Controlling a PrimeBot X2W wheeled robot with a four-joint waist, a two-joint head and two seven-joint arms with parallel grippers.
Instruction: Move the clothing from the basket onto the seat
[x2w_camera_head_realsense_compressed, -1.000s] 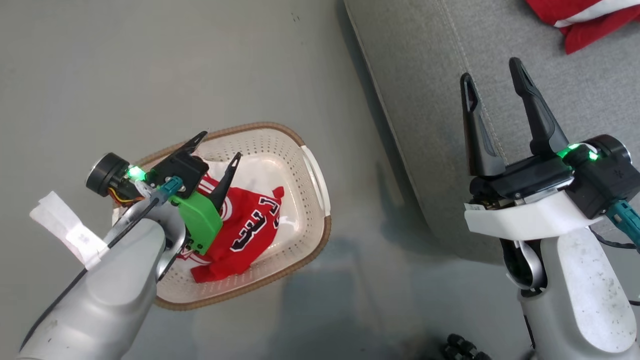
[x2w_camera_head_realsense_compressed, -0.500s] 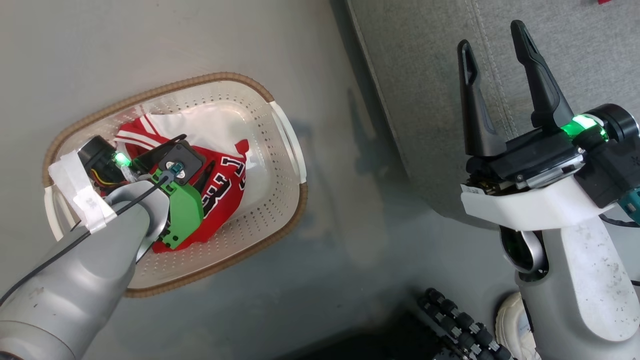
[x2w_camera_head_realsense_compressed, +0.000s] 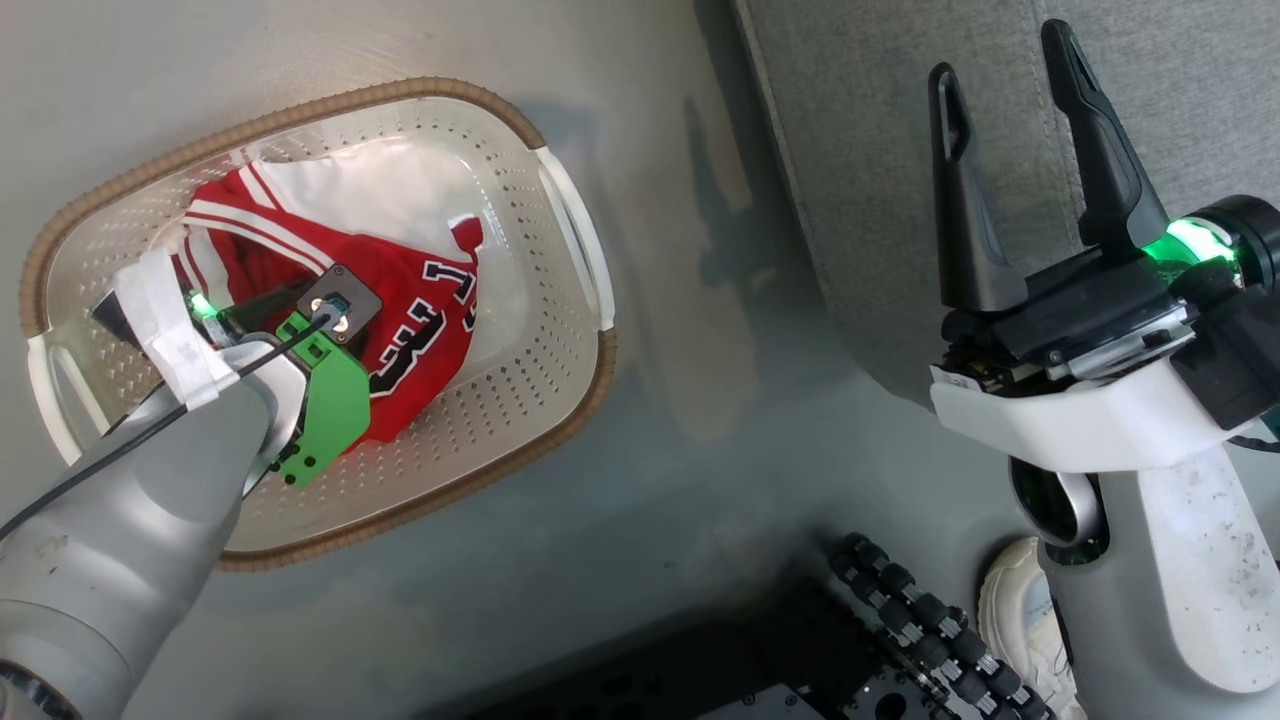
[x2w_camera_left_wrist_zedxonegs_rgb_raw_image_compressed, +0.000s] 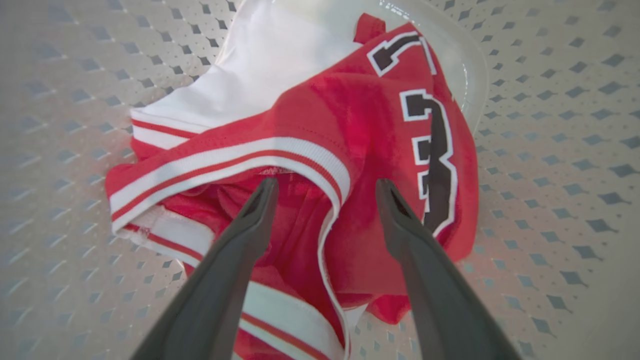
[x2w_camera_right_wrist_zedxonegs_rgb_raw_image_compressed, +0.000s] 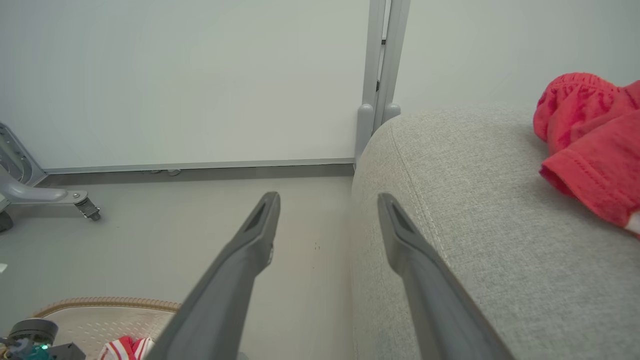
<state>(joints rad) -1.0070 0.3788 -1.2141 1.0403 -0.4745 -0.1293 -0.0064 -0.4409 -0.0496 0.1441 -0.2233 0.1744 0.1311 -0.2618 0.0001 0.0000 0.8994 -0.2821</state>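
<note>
The cream perforated basket with its brown rim stands on the floor at the left. In it lies clothing: a red jersey with black-and-white numerals and white stripe trim. My left arm reaches down into the basket. In the left wrist view my left gripper is open, its fingertips straddling the jersey at its striped trim. My right gripper is open and empty over the edge of the grey seat. Red shorts lie on the seat.
My dark base with rollers and a white shoe-like thing show at the bottom. In the right wrist view a white wall with a metal post stands behind the seat, and a wheeled stand leg at the left.
The camera has tilted, shifting the whole picture. My left gripper has gone down from above the basket rim into the basket, onto the jersey. The right gripper stays open.
</note>
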